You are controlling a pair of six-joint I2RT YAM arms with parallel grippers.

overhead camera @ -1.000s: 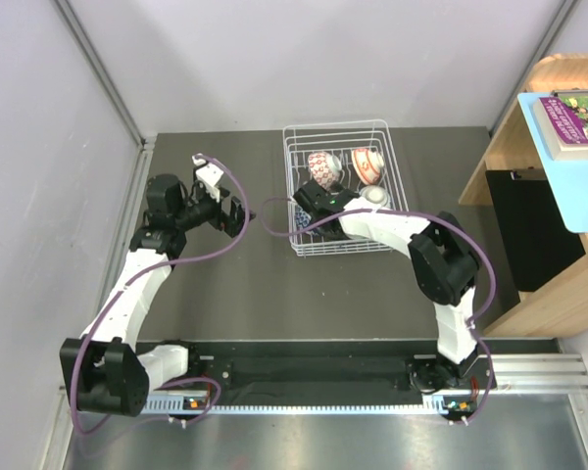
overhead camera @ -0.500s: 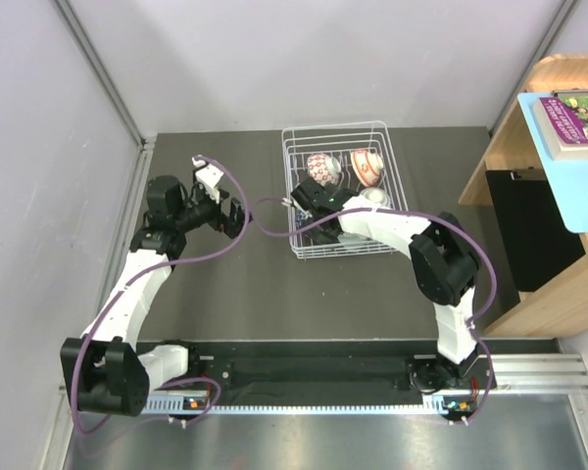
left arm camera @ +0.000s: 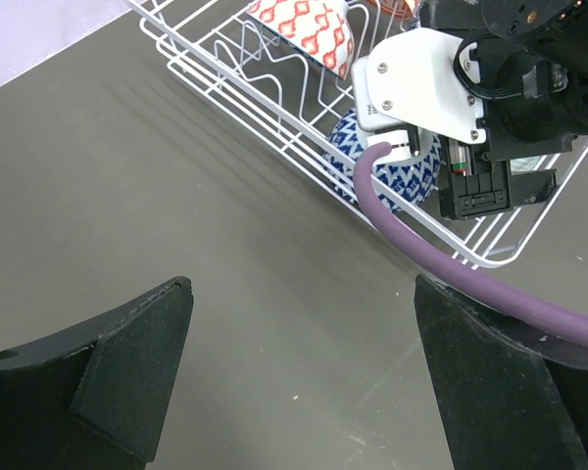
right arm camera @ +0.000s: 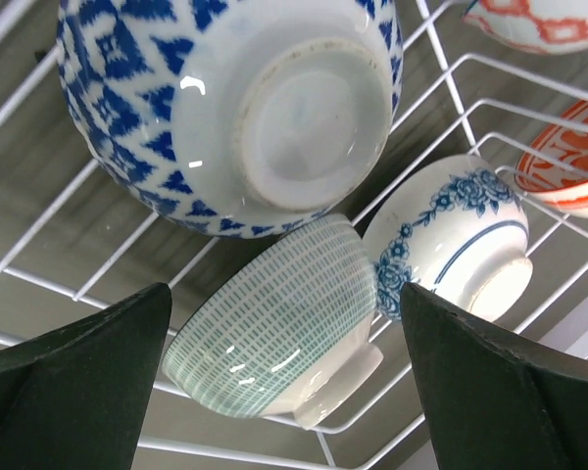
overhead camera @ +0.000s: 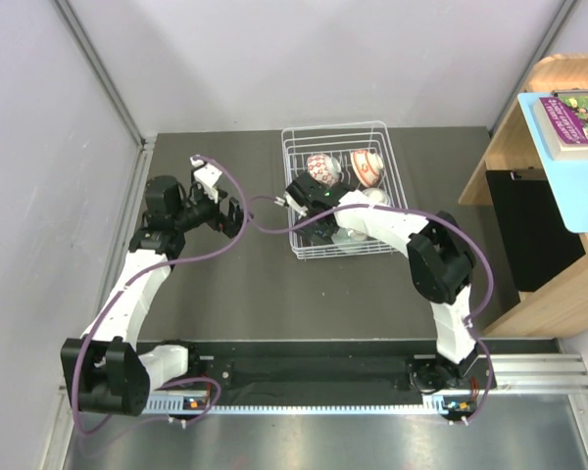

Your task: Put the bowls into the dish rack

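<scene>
The white wire dish rack holds all the bowls. In the right wrist view a blue-and-white diamond bowl lies foot ring up. Below it sit the pale green bowl and a blue floral bowl. Two orange-red bowls show at the right edge. My right gripper is open and empty just above the green bowl, over the rack's near left part. My left gripper is open and empty over bare table, left of the rack.
The right arm's purple cable runs past the rack's near corner. A wooden shelf unit stands at the right. Grey walls close the left and back of the dark table.
My right gripper has shifted slightly over the rack's left side, and a pale bowl now shows at the rack's near edge. My left arm has barely moved.
</scene>
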